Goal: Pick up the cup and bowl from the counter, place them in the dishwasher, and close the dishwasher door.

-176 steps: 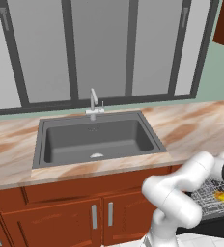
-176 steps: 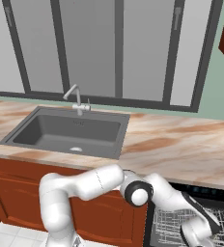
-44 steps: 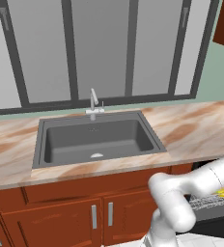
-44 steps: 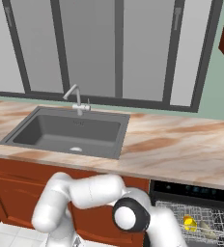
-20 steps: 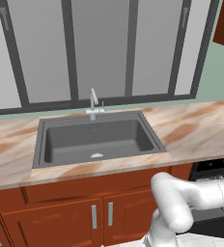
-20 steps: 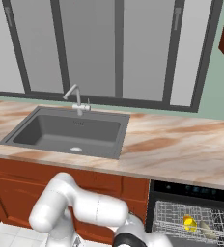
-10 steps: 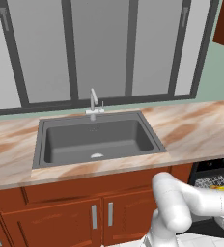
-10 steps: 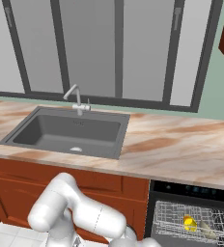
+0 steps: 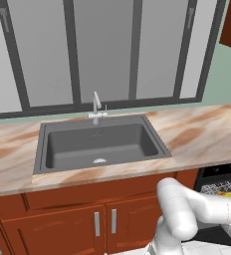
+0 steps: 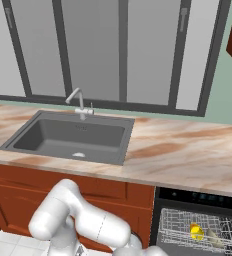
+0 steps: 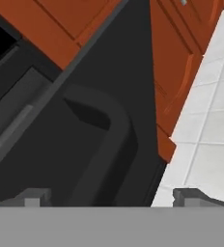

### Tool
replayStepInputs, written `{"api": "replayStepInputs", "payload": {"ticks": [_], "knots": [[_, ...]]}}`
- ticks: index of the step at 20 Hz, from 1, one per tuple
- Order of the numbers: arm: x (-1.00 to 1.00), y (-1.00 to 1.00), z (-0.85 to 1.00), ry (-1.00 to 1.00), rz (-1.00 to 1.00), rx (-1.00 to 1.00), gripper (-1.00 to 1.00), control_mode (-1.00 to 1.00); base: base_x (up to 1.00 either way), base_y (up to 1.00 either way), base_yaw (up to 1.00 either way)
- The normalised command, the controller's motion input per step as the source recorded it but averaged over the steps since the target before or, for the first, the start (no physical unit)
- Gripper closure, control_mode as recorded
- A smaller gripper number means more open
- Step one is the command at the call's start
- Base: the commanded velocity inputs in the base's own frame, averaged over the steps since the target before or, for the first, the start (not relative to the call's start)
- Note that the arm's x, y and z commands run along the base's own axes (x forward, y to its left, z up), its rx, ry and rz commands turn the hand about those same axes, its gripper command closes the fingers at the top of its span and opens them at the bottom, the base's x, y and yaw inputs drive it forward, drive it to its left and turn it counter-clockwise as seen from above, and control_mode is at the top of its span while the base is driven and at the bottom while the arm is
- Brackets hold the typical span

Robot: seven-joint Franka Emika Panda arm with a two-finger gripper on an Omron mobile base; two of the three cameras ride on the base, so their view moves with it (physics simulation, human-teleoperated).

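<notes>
Item: flat black rectangular dishwasher door [image 11: 85, 144], lowered. In the hand view we look straight onto this dark panel from close by; a raised dark bar with a rounded bend lies on it, which we take for the handle, though we cannot be sure. Its long axis runs slantwise from the near edge of that view up toward the middle, then bends toward the left. Reddish-brown wooden cabinet fronts [image 11: 174, 72] flank the panel, and pale floor tiles [image 11: 205, 140] lie off to the right

Item: claw [image 11: 111, 197], two small dark tips spread wide apart, holding nothing. The door lies directly ahead of it and between the lines of the two tips, near but with no contact that we can make out. The bar sits nearer the left tip than the right

Item: black built-in dishwasher [image 10: 198, 200] under the right end of the worktop, standing open. Its pale grey wire rack [image 10: 178, 225] carries a small yellow object [image 10: 196, 231] and a duller piece just beside it, too small for us to name

Item: beige-and-brown marbled stone worktop [image 10: 188, 150], with the dark grey sink basin [image 9: 97, 142] to the left of the dishwasher

Judgement: loading looks finished to us; the coming move turns on getting the claw against the door and swinging it up toward the rack
</notes>
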Motion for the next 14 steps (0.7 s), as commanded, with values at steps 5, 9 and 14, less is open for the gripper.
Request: {"api": "replayStepInputs", "payload": {"ticks": [5,9,14], "knots": [[0.52,0.0,-0.09,-0.4,0.16,-0.03,-1.0,-1.0,0.0,0.0,0.0],[0.72,0.0,-0.08,-0.4,0.18,0.0,-1.0,-1.0,0.0,0.0,0.0],[0.7,-0.01,-0.61,-0.26,0.19,0.0,-1.0,-1.0,0.0,0.0,0.0]]}}
